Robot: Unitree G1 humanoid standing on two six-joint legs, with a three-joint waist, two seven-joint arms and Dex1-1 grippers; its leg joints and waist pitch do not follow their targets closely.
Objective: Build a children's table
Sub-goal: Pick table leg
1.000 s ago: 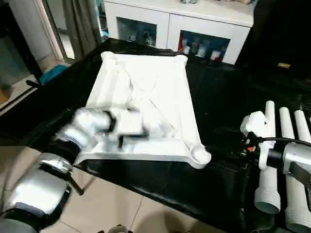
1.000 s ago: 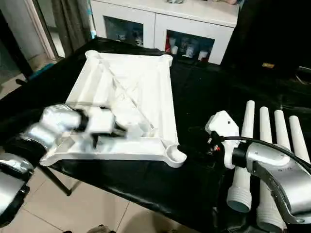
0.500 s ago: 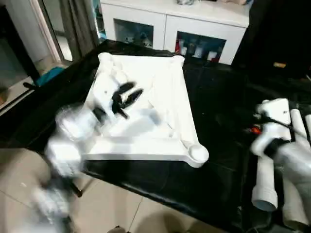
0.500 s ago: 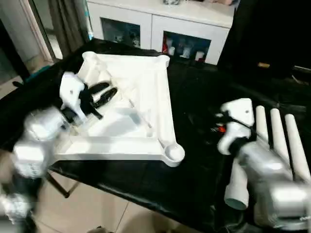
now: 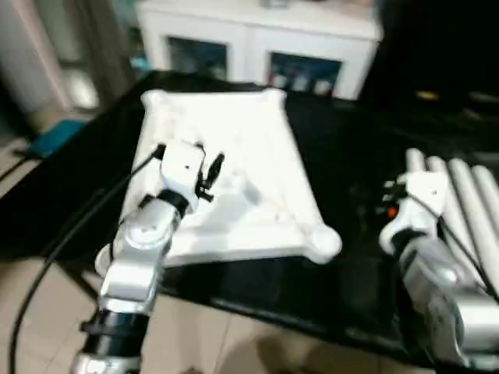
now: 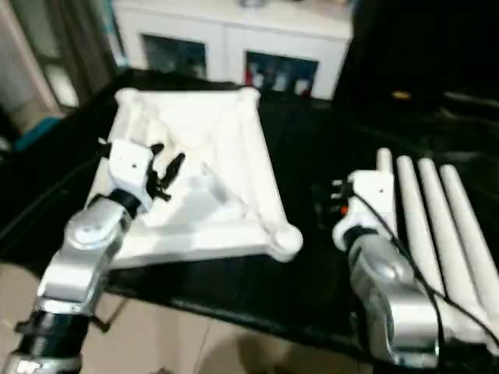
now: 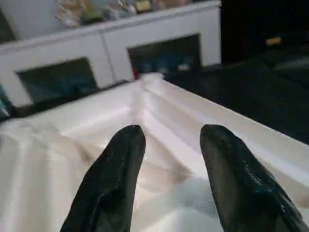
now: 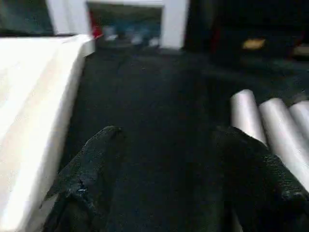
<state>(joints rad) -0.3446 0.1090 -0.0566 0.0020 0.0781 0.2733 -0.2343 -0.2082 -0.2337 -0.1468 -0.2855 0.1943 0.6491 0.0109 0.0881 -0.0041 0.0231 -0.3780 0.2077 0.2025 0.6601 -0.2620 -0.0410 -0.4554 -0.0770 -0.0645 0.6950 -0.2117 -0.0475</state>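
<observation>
The children's table top (image 5: 249, 132) lies upside down on the black-draped table, ribs up, with a round corner socket (image 5: 321, 243) at its near right. Several white tube legs (image 6: 437, 226) lie side by side to the right of it. My left gripper (image 7: 169, 140) hovers open over the top's ribbed underside, nothing between its black fingers (image 5: 212, 167). My right gripper (image 8: 166, 140) is open over the black cloth, between the top's right rim (image 8: 38, 96) and the legs (image 8: 251, 116), holding nothing.
A white cabinet with glass doors (image 5: 257, 47) stands behind the table. The black cloth (image 5: 359, 156) is bare between the top and the legs. The table's near edge (image 5: 257, 312) drops to a tiled floor. A black cable (image 5: 54, 249) hangs by my left arm.
My left gripper has come off the top's near part, lifted above it and opened. My right arm has swung from sideways to pointing forward beside the legs. The view has shifted too.
</observation>
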